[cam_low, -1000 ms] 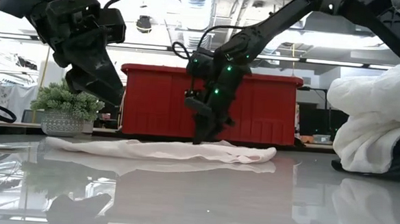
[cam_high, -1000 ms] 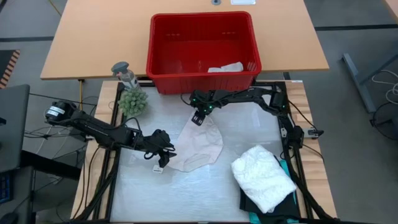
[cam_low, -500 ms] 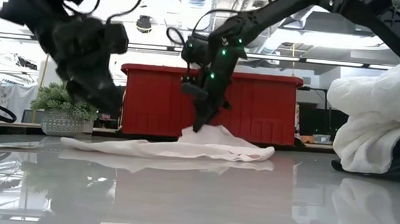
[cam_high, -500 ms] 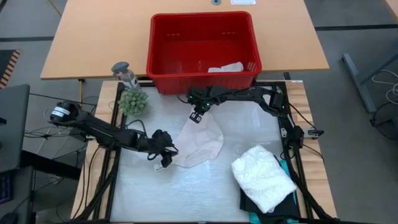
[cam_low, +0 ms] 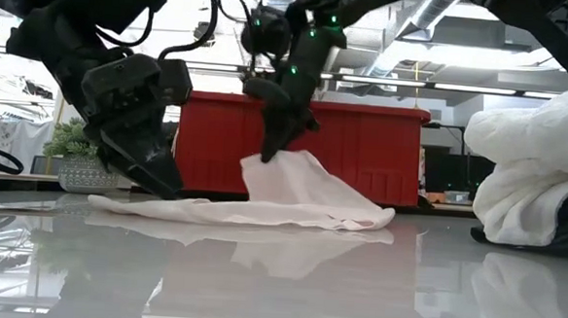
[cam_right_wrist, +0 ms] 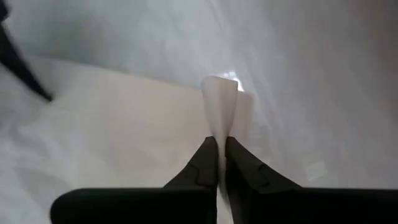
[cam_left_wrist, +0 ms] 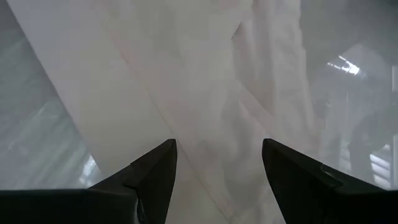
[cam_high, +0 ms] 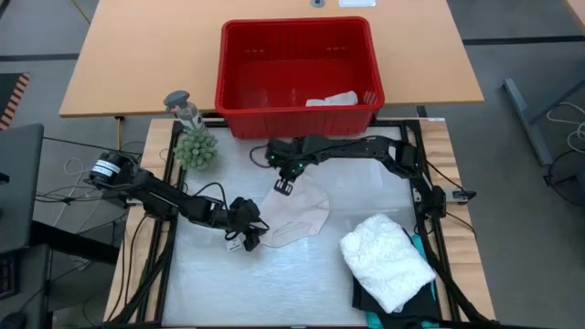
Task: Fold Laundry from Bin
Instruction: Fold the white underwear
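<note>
A red bin (cam_high: 297,68) stands at the table's (cam_high: 302,283) far edge, with a small white cloth (cam_high: 332,99) lying in its right near corner. Just beside the bin's left near corner stand a small green plant (cam_high: 196,149) and a clear bottle with a grey cap (cam_high: 186,109). Toward the table's near right corner a bulky white lacy top (cam_high: 386,259) is heaped on a black garment (cam_high: 384,311) with a teal garment's edge (cam_high: 422,251) showing beside it; in the low view the heap rises at the right, well apart from the arms.

Near the table's middle lies a pale, thin, cream-white garment (cam_high: 294,212), mostly flat, its long axis running from the far edge toward the near left. Its far end is lifted into a peak. The right gripper (cam_high: 283,186) has its fingers (cam_right_wrist: 208,165) clenched on that raised fold, holding it above the table. The left gripper (cam_high: 251,238) sits low at the garment's near left end, fingers (cam_left_wrist: 155,171) spread apart over the cloth, grasping nothing that shows.
</note>
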### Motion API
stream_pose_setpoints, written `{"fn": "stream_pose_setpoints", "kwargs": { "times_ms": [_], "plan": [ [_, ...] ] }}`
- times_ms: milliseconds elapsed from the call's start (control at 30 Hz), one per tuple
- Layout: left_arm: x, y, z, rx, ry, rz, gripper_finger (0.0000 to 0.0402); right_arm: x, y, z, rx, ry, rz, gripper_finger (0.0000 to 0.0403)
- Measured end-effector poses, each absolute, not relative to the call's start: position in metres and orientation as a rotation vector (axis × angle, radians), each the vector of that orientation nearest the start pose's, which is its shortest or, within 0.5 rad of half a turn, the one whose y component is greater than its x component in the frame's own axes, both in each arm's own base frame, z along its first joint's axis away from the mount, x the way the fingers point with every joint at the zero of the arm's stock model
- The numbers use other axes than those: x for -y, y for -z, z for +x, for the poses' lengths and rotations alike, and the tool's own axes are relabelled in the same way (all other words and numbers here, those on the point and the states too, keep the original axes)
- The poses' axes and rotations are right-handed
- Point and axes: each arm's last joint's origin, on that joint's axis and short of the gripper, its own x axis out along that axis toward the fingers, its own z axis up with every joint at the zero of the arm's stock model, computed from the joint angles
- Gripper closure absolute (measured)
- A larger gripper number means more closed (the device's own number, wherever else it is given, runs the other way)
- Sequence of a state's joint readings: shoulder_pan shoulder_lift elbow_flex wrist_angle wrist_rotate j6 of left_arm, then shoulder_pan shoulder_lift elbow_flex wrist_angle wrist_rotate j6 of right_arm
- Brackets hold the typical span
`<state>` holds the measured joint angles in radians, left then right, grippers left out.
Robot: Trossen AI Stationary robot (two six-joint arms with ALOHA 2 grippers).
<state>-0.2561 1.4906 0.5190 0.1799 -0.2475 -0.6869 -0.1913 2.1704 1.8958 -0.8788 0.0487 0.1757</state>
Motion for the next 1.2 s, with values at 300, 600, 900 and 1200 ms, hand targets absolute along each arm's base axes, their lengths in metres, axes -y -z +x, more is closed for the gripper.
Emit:
{"fn": "stream_pose_setpoints", "kwargs": {
  "times_ms": [300, 600, 900, 1200],
  "plan": [
    [0.058, -0.130, 0.248, -0.728, -0.240, -0.448, 0.0175, 0.051, -0.226, 0.463, -1.078, 0.250, 0.214, 0.0362],
    [0.058, -0.131, 0.249, -0.718, -0.236, -0.447, 0.0175, 0.047, -0.230, 0.470, -1.001, 0.226, 0.210, 0.0355],
    [0.057, -0.132, 0.249, -0.704, -0.252, -0.429, 0.0175, 0.042, -0.226, 0.475, -0.985, 0.049, 0.280, 0.0323],
    [0.057, -0.132, 0.249, -0.701, -0.260, -0.426, 0.0175, 0.036, -0.220, 0.478, -0.974, -0.013, 0.283, 0.0272]
  ]
}}
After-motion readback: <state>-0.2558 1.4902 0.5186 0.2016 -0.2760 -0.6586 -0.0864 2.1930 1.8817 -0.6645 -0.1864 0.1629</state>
